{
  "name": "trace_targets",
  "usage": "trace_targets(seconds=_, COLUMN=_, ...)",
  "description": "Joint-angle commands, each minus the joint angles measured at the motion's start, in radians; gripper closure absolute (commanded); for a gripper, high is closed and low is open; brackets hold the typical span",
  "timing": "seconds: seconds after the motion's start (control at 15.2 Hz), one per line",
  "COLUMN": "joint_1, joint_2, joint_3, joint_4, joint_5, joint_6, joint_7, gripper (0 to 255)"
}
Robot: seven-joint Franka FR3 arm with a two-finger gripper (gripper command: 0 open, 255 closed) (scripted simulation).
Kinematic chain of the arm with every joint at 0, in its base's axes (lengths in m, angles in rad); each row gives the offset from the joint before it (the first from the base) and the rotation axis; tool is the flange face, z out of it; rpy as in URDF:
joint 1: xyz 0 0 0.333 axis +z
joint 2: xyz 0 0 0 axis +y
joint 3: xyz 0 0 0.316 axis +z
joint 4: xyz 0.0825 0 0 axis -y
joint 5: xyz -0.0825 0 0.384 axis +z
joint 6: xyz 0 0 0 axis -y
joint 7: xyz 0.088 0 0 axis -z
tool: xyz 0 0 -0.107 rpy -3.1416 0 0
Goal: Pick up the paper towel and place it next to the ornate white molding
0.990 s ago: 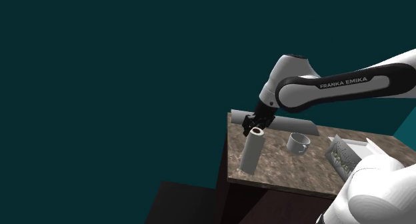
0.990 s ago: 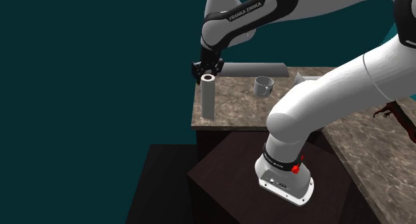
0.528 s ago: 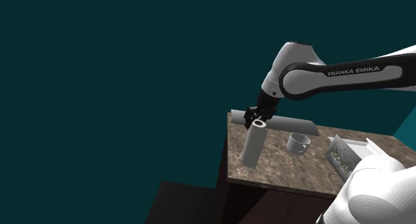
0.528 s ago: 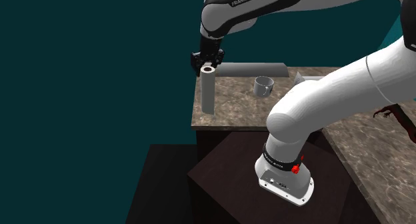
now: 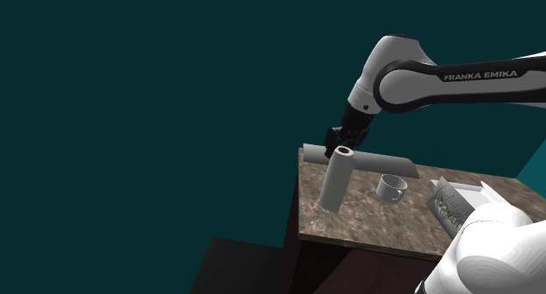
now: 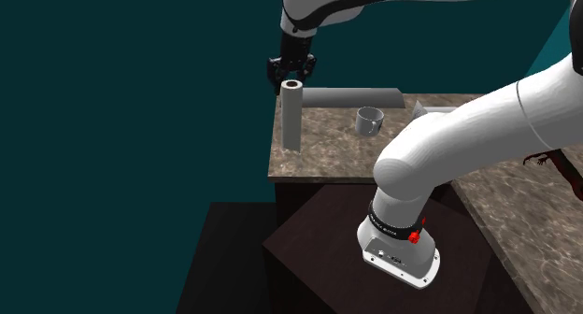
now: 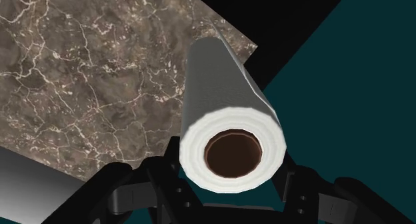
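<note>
The paper towel (image 5: 335, 180) is clasped at its top by the gripper (image 5: 339, 147). Its long axis runs down and slightly left from there, over the counter's (image 5: 376, 220) left end, right of centre.

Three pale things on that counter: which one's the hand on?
The tall upright paper towel roll; the hand clasps its top end. The short cup and the long bar lying flat sit apart, untouched.
</note>
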Motion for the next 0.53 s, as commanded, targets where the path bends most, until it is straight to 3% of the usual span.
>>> trace_targets(seconds=0.0, joint_1=0.001, joint_2=0.002, joint_3=0.001, joint_4=0.031, joint_5=0.000, joint_6=-0.029, joint_7=0.002, gripper=255)
trace_targets(seconds=0.46, joint_1=0.001, joint_2=0.000, joint_3=0.002, joint_4=0.123, joint_5=0.000, joint_6=-0.124, joint_7=0.006, gripper=255)
